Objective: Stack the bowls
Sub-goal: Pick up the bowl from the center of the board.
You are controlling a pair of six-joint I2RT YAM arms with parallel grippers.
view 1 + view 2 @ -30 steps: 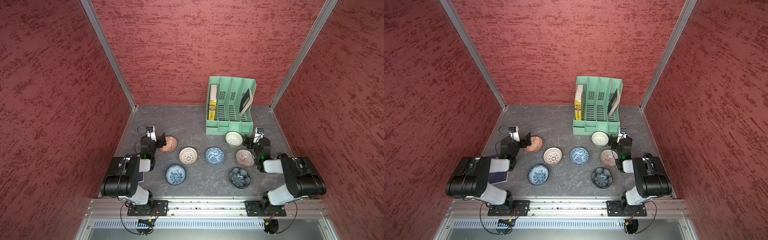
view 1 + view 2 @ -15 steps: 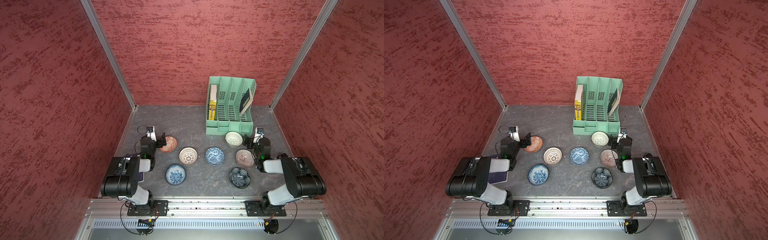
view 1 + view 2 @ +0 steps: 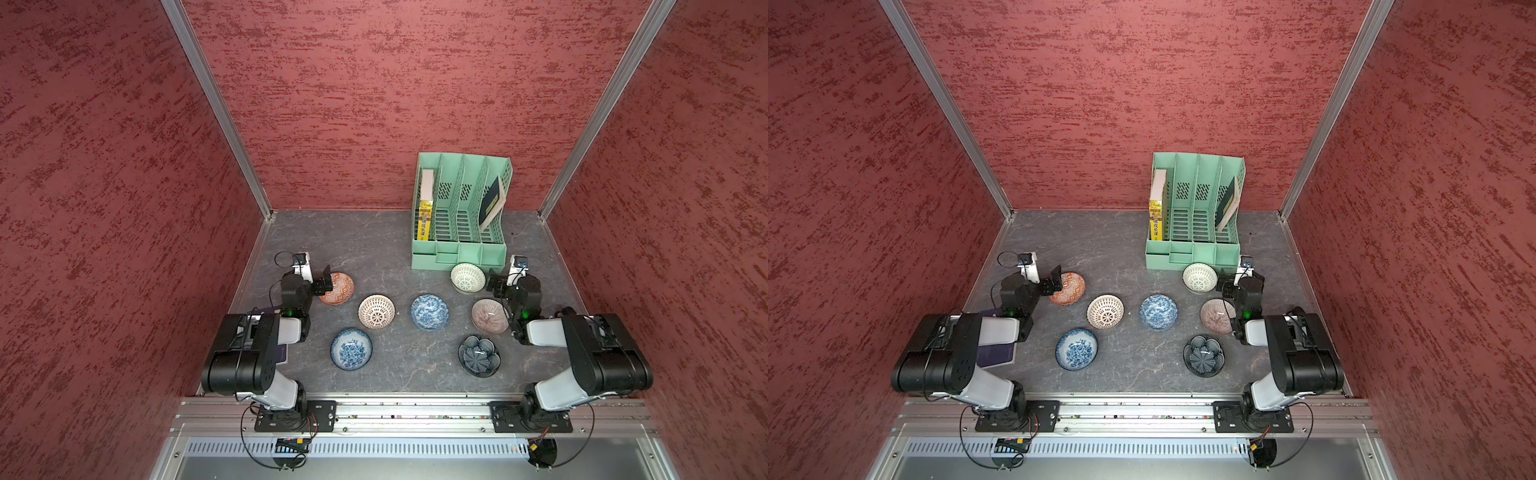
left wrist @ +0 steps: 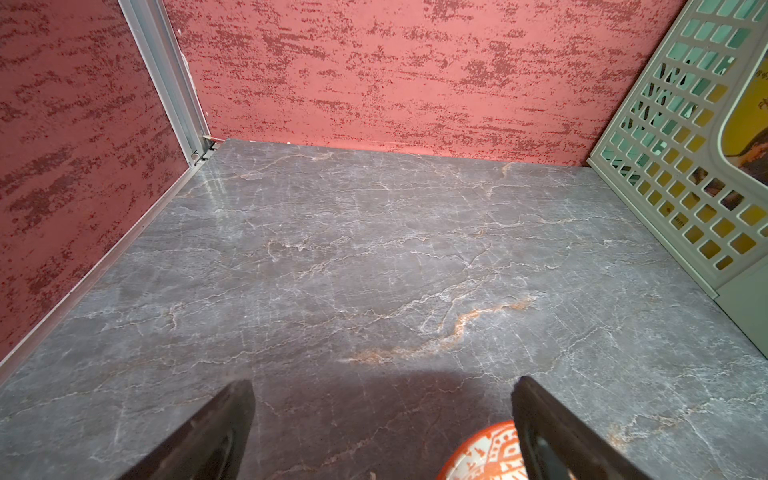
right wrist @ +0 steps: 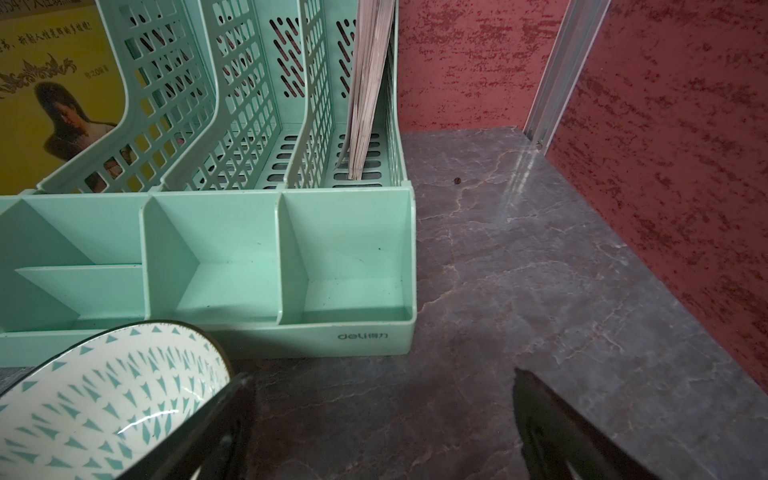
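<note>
Since none of the seven bowls is nested in another, the task is judged to be at its very start, with no first pick yet made. All are set upright and apart on the table [image 3: 353, 245]: an orange geometric bowl [image 3: 337, 288] on the left arm's side, a cream lattice bowl [image 3: 376, 312] and a blue floral bowl [image 3: 429, 312] in the middle, a second blue floral bowl [image 3: 351, 349] nearer the front rail [image 3: 415, 409], a pinkish striped bowl [image 3: 489, 316] and a dark flower-shaped bowl [image 3: 478, 356] on the right arm's side, and a second lattice bowl [image 3: 467, 277] just in front of the mint-green file rack [image 3: 469, 253]. The left hand [image 3: 325, 281] is held just beside the orange bowl, jaws spread wide and nothing gripped; in the left wrist view part of the rim is seen between the two fingers, next to the right one, and runs on behind it. The right hand [image 3: 495, 286] is likewise wide open and empty, just beside the second lattice bowl; whether its finger [image 5: 224, 428] touches that rim cannot be told. For the next move, a rim would need to be straddled, one finger inside and one outside, then pinched, lifted clear and centred over a neighbour. Glazed ceramic is expected to be slippery, so a firm, level grip is called for. A yellow book [image 3: 424, 218] and a dark booklet [image 3: 491, 199] are stood in the rack, outside the task.
</note>
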